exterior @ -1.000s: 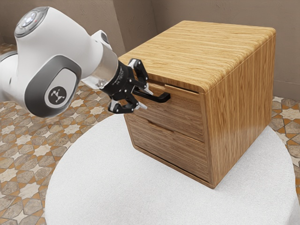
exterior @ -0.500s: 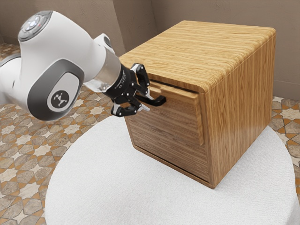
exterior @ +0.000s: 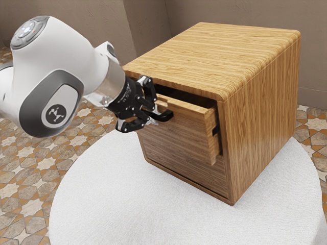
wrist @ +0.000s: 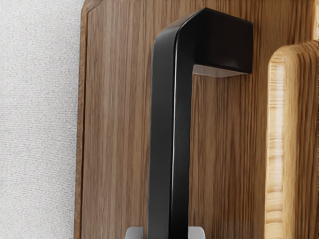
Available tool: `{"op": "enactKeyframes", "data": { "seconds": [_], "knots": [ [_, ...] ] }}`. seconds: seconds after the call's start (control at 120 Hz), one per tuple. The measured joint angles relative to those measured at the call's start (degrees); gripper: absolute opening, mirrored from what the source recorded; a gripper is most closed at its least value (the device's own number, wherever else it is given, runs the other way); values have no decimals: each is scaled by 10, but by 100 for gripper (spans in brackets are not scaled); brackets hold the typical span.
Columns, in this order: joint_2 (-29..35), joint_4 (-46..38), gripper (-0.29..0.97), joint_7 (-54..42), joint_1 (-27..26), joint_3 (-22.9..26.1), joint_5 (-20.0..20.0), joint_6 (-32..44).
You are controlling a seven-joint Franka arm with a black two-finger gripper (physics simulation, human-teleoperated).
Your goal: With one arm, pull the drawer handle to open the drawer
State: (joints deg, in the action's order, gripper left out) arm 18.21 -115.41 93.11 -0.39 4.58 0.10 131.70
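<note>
Above the white round counter, the black tool was clamped on the black drawer handle, one finger above it and one below. The top drawer stood partly pulled out of the wooden cabinet, its front facing the exterior view's left

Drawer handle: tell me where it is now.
In the exterior view the drawer handle sits left of centre, on the front of the partly open top drawer, clamped in the gripper.
</note>
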Motion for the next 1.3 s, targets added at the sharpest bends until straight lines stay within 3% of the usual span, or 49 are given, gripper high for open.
{"op": "enactKeyframes", "data": {
  "seconds": [1.3],
  "knots": [
    [179, -140, -8, -11, 4, -28, 0, -40]
  ]
}}
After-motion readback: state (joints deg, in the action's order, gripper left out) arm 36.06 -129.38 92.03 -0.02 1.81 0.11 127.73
